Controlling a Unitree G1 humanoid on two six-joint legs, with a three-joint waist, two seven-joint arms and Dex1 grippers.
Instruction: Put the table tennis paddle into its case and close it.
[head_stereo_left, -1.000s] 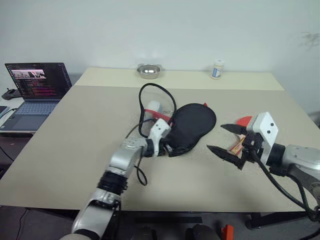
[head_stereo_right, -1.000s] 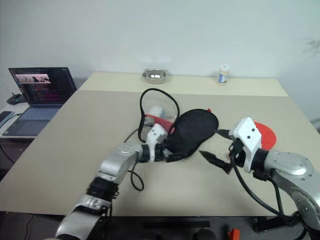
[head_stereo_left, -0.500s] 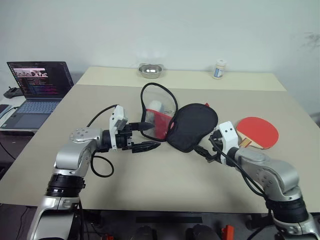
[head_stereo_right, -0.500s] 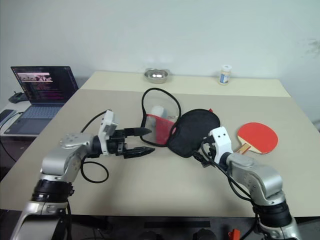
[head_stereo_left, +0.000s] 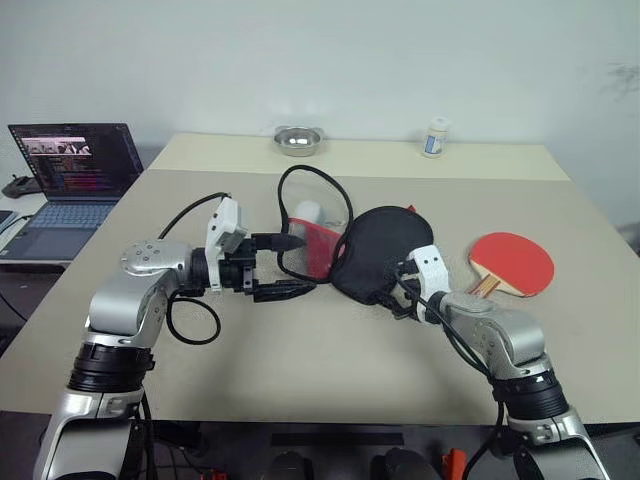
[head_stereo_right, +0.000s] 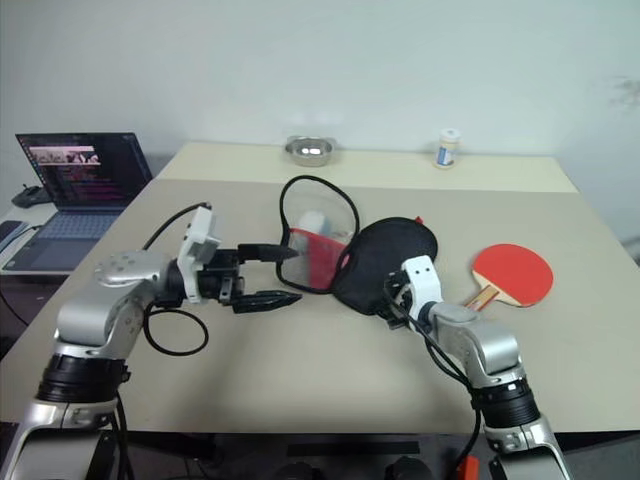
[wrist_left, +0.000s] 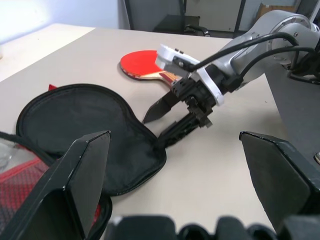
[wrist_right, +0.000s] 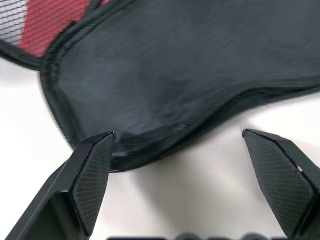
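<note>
A: Where's the table tennis paddle (head_stereo_left: 512, 262)?

B: Flat on the beige tabletop (head_stereo_left: 320, 370), off to the robot's right, apart from the case. Round red rubber face up, short light wooden handle angled back toward the right arm.

A: And the case (head_stereo_left: 385, 252)?

B: Mid-tabletop, unzipped. The big black paddle-shaped panel lies spread out, a dark zip edge running round it. To its left the red side with black mesh (head_stereo_left: 310, 248) stands up a little, its black-edged rim arching into a loop above it. Something pale and rounded sits behind that mesh; I can't tell what it is.

A: The hands?

B: The right hand (head_stereo_right: 388, 302) is down at the near edge of the black panel, fingers spread wide, empty; in its wrist view one fingertip (wrist_right: 95, 170) sits right at the hem, though whether it touches I can't tell. The left hand (head_stereo_left: 292, 266) hovers just left of the red mesh, pointing sideways at it, fingers likewise spread, nothing between them.

A: Anything else about?

B: A small metal bowl (head_stereo_left: 297, 140) and a white bottle (head_stereo_left: 434, 138) at the far edge, and an open laptop (head_stereo_left: 65, 185) on a side desk to the left.
</note>
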